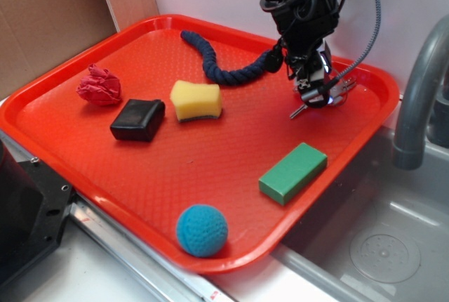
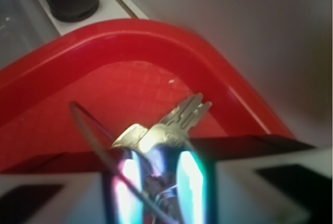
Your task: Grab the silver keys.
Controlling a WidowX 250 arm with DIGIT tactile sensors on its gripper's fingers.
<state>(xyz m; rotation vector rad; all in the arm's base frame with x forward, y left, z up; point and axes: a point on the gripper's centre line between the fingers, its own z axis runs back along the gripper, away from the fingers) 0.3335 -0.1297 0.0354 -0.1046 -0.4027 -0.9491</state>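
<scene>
Claw [image 1: 313, 90] down at the tray's far right corner, closed around the silver keys [image 1: 330, 93], key blades sticking out to the right of the fingers and one thin tip poking down-left toward the tray floor. Whether the bunch touched the tray or hung just above it: impossible to tell. From the wrist view, silver keys [image 2: 166, 127] pinched between the two fingers [image 2: 49, 195], one toothed blade pointing toward the curved rim of the red tray [image 2: 156, 31], wire ring blurred in front. Elsewhere on the red tray [image 1: 63, 130]: dark blue rope [image 1: 224, 63] along the far side just left of the claw, yellow sponge [image 1: 196, 100] near the middle, black block [image 1: 138, 119] just beside it, crumpled red cloth [image 1: 99, 86] at left, green block [image 1: 292, 172] nearer the front right, blue ball [image 1: 202, 230] at the front edge. Grey faucet [image 1: 421, 84] and sink [image 1: 379, 246] to the right.
</scene>
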